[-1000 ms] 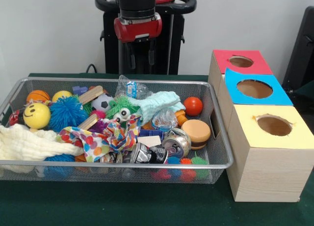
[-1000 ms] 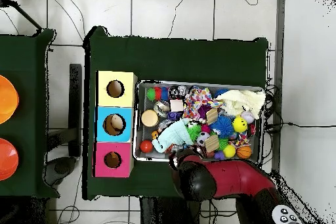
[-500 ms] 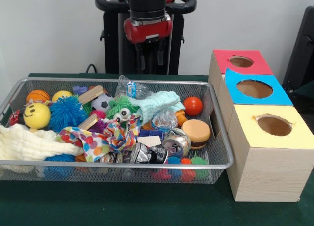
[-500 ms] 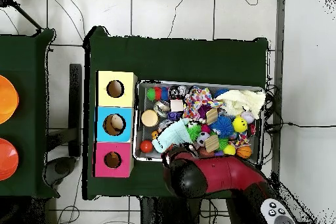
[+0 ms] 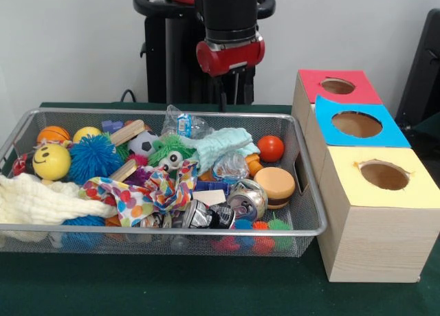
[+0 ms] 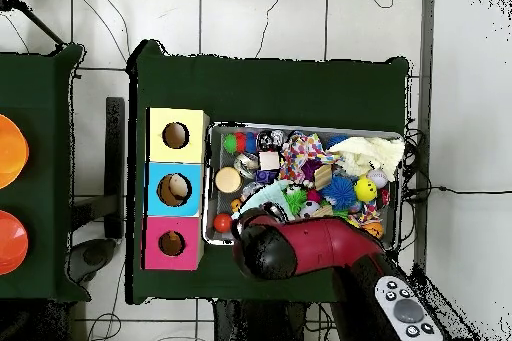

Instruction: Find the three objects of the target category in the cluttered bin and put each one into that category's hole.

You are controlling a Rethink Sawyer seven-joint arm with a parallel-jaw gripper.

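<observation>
The gripper [image 5: 229, 91] hangs straight down from the red wrist collar, above the far rim of the bin [image 5: 165, 229], right of the bin's middle in the front view. Its two thin dark fingers [image 5: 224, 91] stand apart, nearly fully open, and hold nothing. Above the collar the black forearm rises out of the top of the picture in front of the pedestal. In the overhead view the red arm [image 6: 310, 249] lies across the bin's near edge and hides the gripper.

No plush animals can be made out among the clutter. The red-ringed hole [image 5: 337, 86] sits on the farthest of the three boxes at the right of the bin, beyond the blue-ringed hole [image 5: 357, 124] and the yellow-ringed hole [image 5: 384, 174].

A yellow ball [image 5: 51, 162] at the bin's left bears a smiley face. A crumpled clear wrapper [image 5: 182, 124] carries a small blue label, too small to read.
</observation>
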